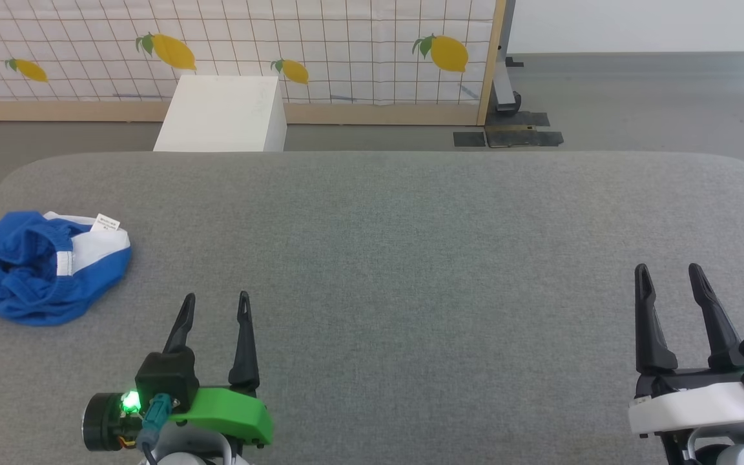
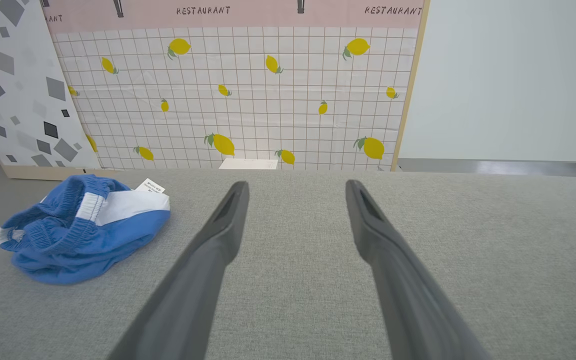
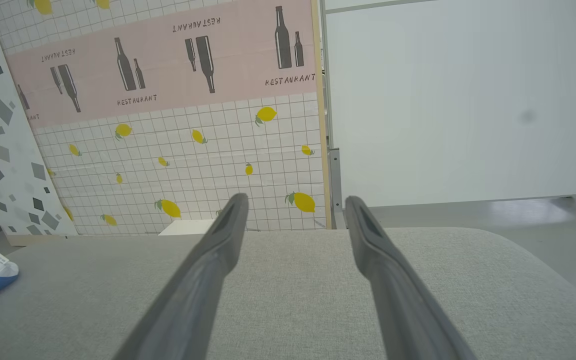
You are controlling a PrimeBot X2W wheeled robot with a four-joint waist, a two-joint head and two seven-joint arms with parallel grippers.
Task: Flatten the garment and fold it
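Two empty: left gripper point(image 1: 216, 297), right gripper point(image 1: 668, 268) spread apart | garment point(image 1: 36, 284) crumpled, table point(image 1: 411, 258) left end

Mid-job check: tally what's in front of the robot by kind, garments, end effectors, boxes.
Garments: 1, the garment, crumpled at the left end of the table.
End effectors: 2, left end effector and right end effector, both open, empty.
Boxes: 1, white box beyond the table.
Total: 4

The left gripper point(image 1: 216, 297) has two long black tapering fingers point(image 1: 243, 342) on a bright green plastic bracket point(image 1: 227, 413), with a glowing green lamp point(image 1: 130, 402), a teal cable plug point(image 1: 155, 413) and a round black cap point(image 1: 101, 423) behind them, while the right gripper point(image 1: 668, 268) has a white plastic bracket point(image 1: 695, 403).
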